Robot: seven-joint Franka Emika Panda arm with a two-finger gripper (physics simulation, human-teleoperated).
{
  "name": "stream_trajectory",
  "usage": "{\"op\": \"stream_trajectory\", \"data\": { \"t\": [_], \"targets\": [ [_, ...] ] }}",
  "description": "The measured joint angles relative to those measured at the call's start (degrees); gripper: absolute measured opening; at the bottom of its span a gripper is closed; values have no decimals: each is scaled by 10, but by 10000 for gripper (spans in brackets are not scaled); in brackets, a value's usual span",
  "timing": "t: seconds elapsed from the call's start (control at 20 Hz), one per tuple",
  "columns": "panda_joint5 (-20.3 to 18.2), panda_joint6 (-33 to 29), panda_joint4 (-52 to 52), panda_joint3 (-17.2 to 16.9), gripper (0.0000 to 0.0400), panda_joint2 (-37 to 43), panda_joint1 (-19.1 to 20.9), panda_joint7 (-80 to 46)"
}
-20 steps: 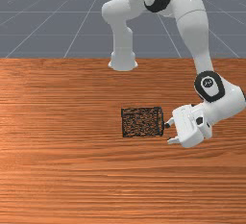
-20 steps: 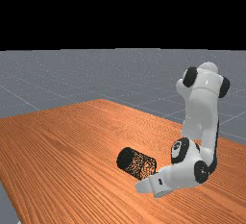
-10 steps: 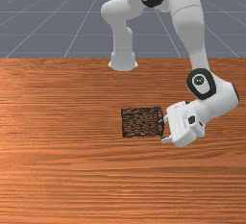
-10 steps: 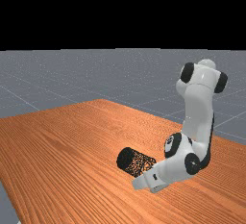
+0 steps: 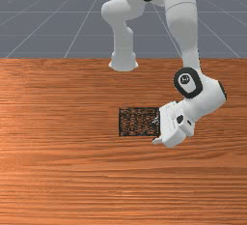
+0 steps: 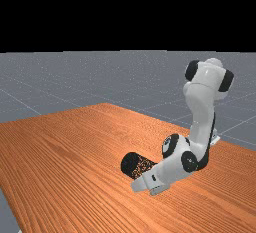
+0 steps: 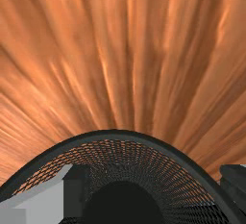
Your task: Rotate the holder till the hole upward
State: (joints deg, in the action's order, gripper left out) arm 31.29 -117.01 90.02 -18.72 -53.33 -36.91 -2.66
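Observation:
The gripper [image 5: 155, 131] is at the front view's right end of the black mesh holder [image 5: 137, 121], which lies on its side. One finger reaches in through the holder's open end; the other stands outside its wall, on the side nearer the front view's camera. In the far view the holder [image 6: 132, 165] has its closed end toward the upper left, and the hand covers its mouth. The wrist view looks into the holder [image 7: 115, 134] to its dark bottom; the gripper [image 7: 153, 189] stands open there with the rim between its fingers.
The wooden table [image 5: 62, 171] spreads around the holder. The arm's base [image 5: 123, 62] stands at the table's back edge, and the forearm [image 5: 183, 26] comes down to the hand from the front view's upper right.
My hand has moved toward the front view's left, bringing one finger into the holder's mouth. The holder has slid slightly the same way during the last half second. The fingers have stayed open.

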Motion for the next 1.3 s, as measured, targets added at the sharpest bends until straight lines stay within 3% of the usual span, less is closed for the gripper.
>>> {"op": "stream_trajectory", "data": {
  "t": [0.05,0.1,0.15,0.2,0.35,0.4,0.45,0.5,0.55,0.75,0.8,0.85,0.9,1.0,1.05,1.1,1.15,1.2,1.25,1.3],
  "targets": [
    [1,-6,6,-1,400,3,2,1],
    [-221,-52,65,133,279,88,144,225],
    [-248,-34,91,134,162,121,134,264],
    [-2,34,43,-10,92,105,-1,45],
    [4,44,36,-15,67,104,-5,41],
    [7,39,2,-15,39,50,-6,18],
    [25,20,-17,-17,41,-2,-10,3],
    [-1,12,-10,-4,42,13,4,13],
    [61,-15,28,-25,33,32,-19,15],
    [91,-14,71,-34,26,103,-32,45],
    [-15,-8,62,4,27,122,11,80],
    [-20,-8,66,5,21,135,12,88],
    [-157,-47,95,72,28,167,79,210],
    [-182,-35,102,67,38,202,81,237],
    [-148,-30,101,48,25,216,65,210],
    [-255,-7,102,75,41,232,97,297],
    [-174,-8,99,43,24,250,67,237],
    [-257,10,98,59,37,265,89,303],
    [-315,37,93,66,40,278,102,347],
    [-348,59,87,65,42,290,108,370]
  ]
}}
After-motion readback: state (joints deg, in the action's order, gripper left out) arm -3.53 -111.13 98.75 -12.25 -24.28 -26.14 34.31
